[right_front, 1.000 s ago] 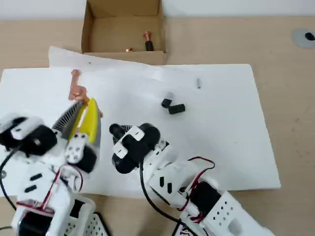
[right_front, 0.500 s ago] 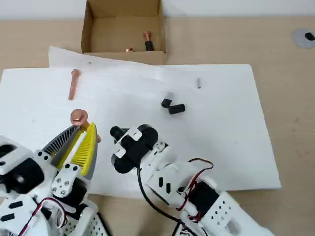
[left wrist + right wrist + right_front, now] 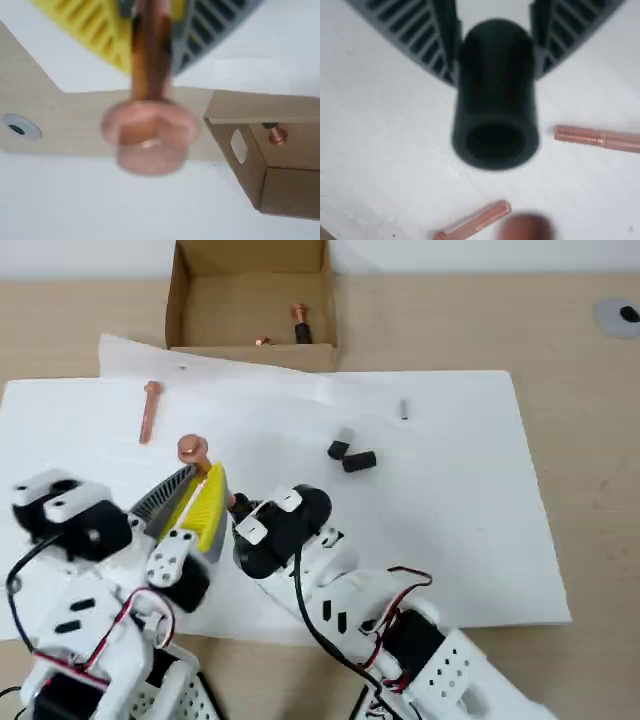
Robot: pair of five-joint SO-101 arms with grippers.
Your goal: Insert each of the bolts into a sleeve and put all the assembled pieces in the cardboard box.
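Pinching a copper bolt (image 3: 150, 85) by its shank, my left gripper (image 3: 207, 478) covers part of its length. The blurred flanged head juts out above the white paper (image 3: 450, 500). Close beside it, my right gripper (image 3: 495, 55) clamps a black sleeve (image 3: 495, 120), bore outward, rear end covered.

Wooden table (image 3: 470, 320) bears white paper sheet (image 3: 460, 520); also cardboard box (image 3: 230, 310)

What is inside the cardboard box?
In the box, a bolt in a black sleeve and a copper tip; the near wall covers its rest.
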